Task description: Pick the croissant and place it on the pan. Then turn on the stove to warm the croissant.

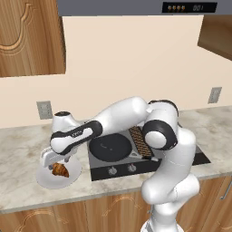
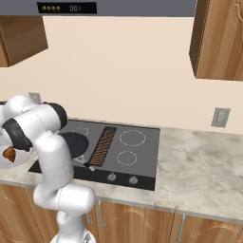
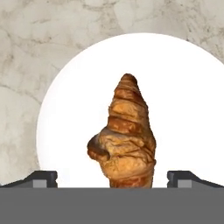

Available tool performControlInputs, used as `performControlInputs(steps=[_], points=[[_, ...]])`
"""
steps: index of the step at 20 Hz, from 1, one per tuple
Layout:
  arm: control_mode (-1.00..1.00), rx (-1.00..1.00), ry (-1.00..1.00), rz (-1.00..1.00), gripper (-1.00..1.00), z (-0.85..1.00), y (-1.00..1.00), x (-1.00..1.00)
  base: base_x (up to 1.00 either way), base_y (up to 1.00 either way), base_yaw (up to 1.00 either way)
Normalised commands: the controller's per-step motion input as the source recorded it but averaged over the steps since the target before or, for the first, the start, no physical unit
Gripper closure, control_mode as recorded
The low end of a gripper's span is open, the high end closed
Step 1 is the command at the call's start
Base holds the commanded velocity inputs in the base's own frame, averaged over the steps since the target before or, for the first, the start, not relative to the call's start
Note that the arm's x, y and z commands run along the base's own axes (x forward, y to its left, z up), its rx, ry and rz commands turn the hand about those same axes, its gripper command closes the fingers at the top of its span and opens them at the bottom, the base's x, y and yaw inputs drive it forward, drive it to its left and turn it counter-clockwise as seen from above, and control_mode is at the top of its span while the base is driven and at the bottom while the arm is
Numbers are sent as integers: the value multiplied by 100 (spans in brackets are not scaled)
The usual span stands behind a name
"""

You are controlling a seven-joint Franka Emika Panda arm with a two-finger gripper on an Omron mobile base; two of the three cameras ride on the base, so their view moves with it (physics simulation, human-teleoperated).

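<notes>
The golden-brown croissant (image 1: pixel 60 170) (image 2: pixel 8 153) (image 3: pixel 127 135) lies on a round white plate (image 1: pixel 45 179) (image 3: pixel 183 96) on the counter left of the stove (image 1: pixel 186 156) (image 2: pixel 142 154). My gripper (image 1: pixel 55 166) (image 3: pixel 113 179) hangs straight over it, open, with one dark fingertip (image 3: pixel 43 178) on each side of the pastry's near end and not touching it. The black pan (image 1: pixel 110 147) (image 2: pixel 76 141) sits on the stove's front left burner, empty, partly behind my arm in the right base view.
Four round knobs (image 1: pixel 112 171) (image 1: pixel 132 168) sit on the stove's front edge. A brown grill strip (image 2: pixel 103 144) runs down its middle. Marble counter (image 2: pixel 199 161) stretches to the right. Wooden cabinets hang above on both sides, with a range hood overhead.
</notes>
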Motion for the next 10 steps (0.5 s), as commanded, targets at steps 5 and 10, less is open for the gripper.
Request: performControlInputs(steps=[5,10], points=[[-100,-1,0,0,-100,-17,0,11,0,0,0],[-100,0,0,0,-100,-21,0,5,0,0,0]])
